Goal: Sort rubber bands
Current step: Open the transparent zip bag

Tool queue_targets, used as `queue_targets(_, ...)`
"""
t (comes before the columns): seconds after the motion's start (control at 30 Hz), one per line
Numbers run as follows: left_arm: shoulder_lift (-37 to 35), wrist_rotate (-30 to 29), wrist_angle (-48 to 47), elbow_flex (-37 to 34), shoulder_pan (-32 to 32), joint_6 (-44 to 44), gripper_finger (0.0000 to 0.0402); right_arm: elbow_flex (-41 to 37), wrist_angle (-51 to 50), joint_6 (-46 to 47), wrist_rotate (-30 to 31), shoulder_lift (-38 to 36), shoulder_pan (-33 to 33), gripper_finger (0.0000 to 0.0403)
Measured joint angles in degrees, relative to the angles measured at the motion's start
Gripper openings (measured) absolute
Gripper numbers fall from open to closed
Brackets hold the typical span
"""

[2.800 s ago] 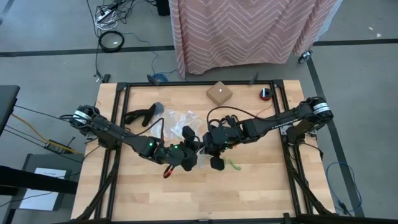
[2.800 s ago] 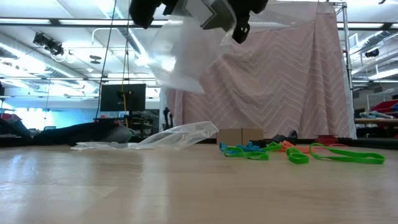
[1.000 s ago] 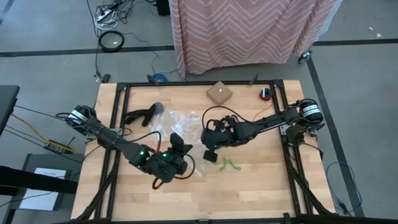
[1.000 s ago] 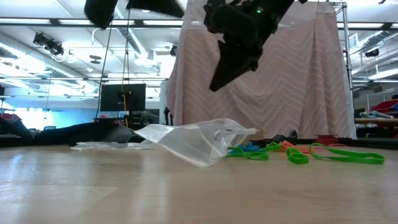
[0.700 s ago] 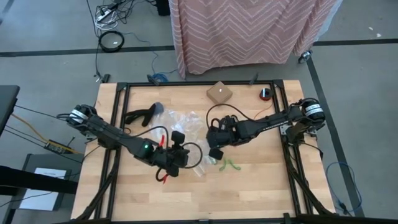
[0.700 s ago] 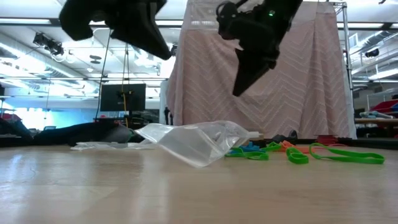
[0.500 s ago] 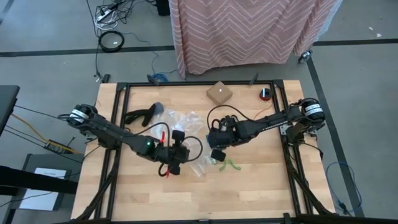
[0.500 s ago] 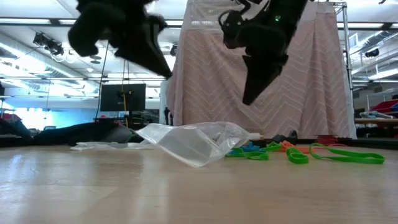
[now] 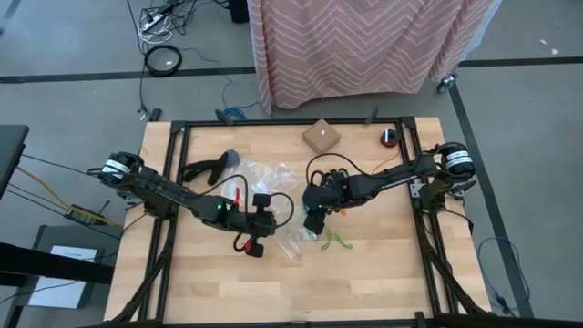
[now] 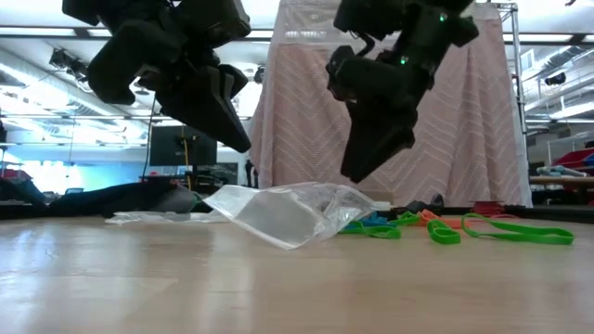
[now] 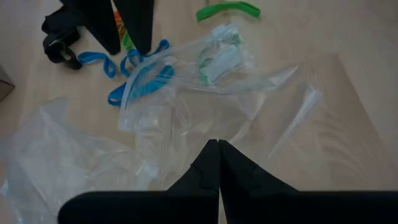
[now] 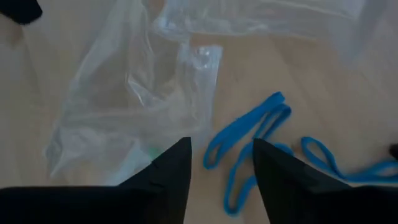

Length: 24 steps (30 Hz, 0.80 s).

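Observation:
Blue rubber bands point(image 12: 249, 130) lie loose on the wood right below my right gripper point(image 12: 221, 146), which hovers open above them; they also show in the left wrist view point(image 11: 146, 78). A green band point(image 9: 332, 240) lies flat just beyond them. More green point(image 10: 515, 232) and orange bands point(image 10: 427, 216) lie farther right. A clear zip bag point(image 10: 288, 213) with something green inside point(image 11: 214, 59) lies between the arms. My left gripper point(image 11: 217, 143) hangs shut above this bag, touching nothing.
A second crumpled clear bag point(image 9: 264, 173) lies toward the far side. A cardboard box point(image 9: 321, 137), a black tool point(image 9: 205, 170) and a small red-and-black thing point(image 9: 389, 138) sit near the far edge. Bare wood stretches along the near edge point(image 9: 364, 292).
Both grippers have sunk toward the table. My right gripper has opened while coming down over the blue bands. My left gripper has rolled about and come down over the clear bag, still shut. The bag has come down onto the table.

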Motion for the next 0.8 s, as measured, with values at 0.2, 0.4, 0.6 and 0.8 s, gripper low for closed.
queue_targets(0.2,-0.1,0.0,-0.3,0.0,0.0,0.3,0.0007,-2.3,4.5,-0.5,-2.4,0.0,-1.4,0.0162)
queue_targets(0.4,-0.1,-0.1,-0.8,0.0,0.0,0.9,0.0007,-3.4,4.8,-0.8,-2.8,0.0,-2.2,0.0169)
queue_targets(0.6,-0.1,-0.1,-0.5,0.0,0.0,1.4,0.0007,-4.8,8.8,-1.0,-6.6,0.0,-2.9,0.0182)
queue_targets(0.8,-0.1,-0.1,-0.5,0.0,0.0,1.4,0.0007,-5.5,10.2,-2.3,-7.4,0.0,-2.9,0.018)
